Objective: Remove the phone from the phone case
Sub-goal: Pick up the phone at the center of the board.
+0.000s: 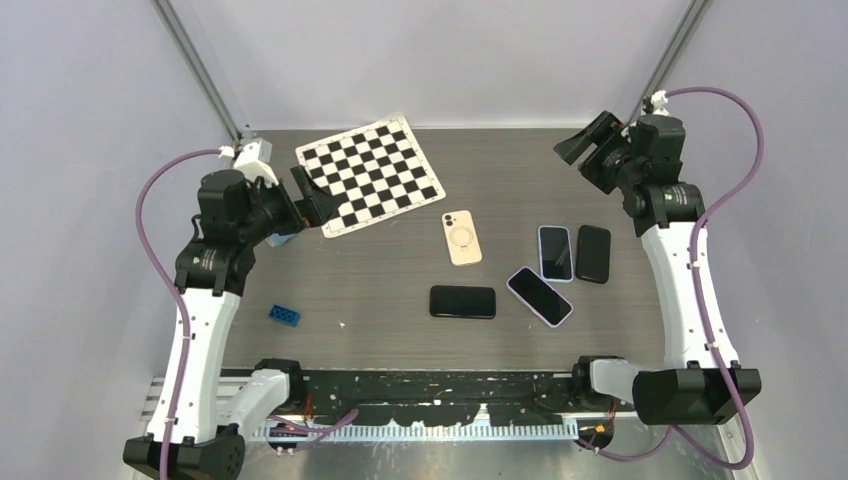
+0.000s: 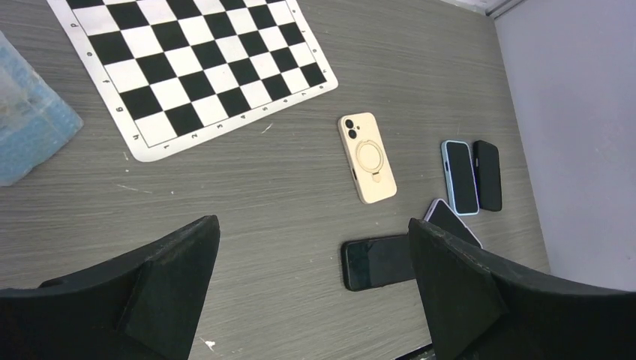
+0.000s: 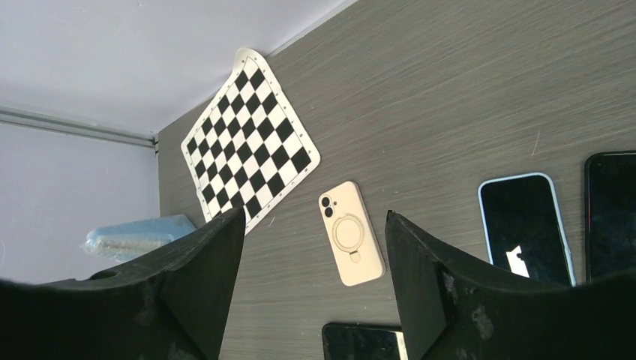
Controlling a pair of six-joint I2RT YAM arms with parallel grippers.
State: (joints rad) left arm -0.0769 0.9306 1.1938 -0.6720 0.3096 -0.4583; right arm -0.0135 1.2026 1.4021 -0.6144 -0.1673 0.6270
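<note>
Nearest the arm bases, a small blue block (image 1: pixel 284 315) is lying toward the left, and a bare black phone (image 1: pixel 462 301) is lying crosswise near the middle. Just to its right, a lilac-cased phone (image 1: pixel 539 296) is resting at a slant, screen up. Farther back on the right, a pale-blue-cased phone (image 1: pixel 555 252) and a second black phone (image 1: pixel 593 253) are lying side by side. At the far left a chessboard mat (image 1: pixel 368 174) is spread out, with a blue wrapped packet (image 2: pixel 30 127) beside its left corner.

All of this is being carried by a grey wood-grain table (image 1: pixel 500 170), which is being enclosed by plain pale walls, with a metal post standing in each far corner.

The beige-cased phone (image 1: pixel 460 238) is lying face down near the table's middle, ring stand upward, between the mat and the pair of phones. The left gripper (image 1: pixel 315 200) is being held over the mat's left edge, jaws spread and empty, well apart from the case. The right gripper (image 1: pixel 590 150) is being held high near the far right corner, jaws likewise parted with nothing between them, also well apart from the case. In the right wrist view the case is being framed between the two fingers (image 3: pixel 420 270).
</note>
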